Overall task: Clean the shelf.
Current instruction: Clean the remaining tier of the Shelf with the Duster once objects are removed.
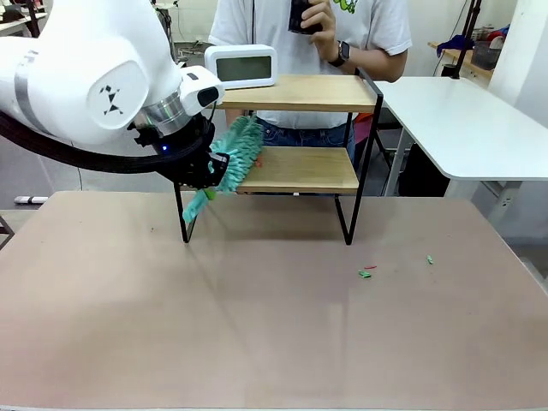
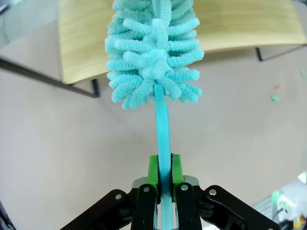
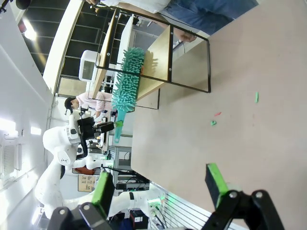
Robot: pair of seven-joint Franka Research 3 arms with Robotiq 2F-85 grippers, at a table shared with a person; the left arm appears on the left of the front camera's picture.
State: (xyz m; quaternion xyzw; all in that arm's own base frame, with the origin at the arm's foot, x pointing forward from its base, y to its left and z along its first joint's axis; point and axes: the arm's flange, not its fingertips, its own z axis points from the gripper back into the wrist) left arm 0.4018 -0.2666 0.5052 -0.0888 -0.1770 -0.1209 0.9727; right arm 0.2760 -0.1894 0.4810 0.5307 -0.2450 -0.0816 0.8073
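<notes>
The shelf [image 1: 300, 169] stands at the far middle of the brown table, two light boards in a black frame. My left gripper [image 1: 212, 169] is shut on the thin handle of a teal fluffy duster [image 1: 237, 152], whose head lies over the left end of the lower board. In the left wrist view the green pads [image 2: 152, 170] clamp the handle, and the duster head [image 2: 153, 52] reaches over the board [image 2: 244, 24]. My right gripper [image 3: 160, 187] hangs open above the table, well away from the shelf [image 3: 160, 52] and the duster [image 3: 126, 79].
A white digital clock [image 1: 241, 66] sits on the top board's left end. Small green and red scraps [image 1: 366, 273] lie on the tabletop in front right of the shelf, another [image 1: 430, 259] further right. A person [image 1: 334, 34] stands behind the shelf. A white table [image 1: 462, 120] adjoins at the right.
</notes>
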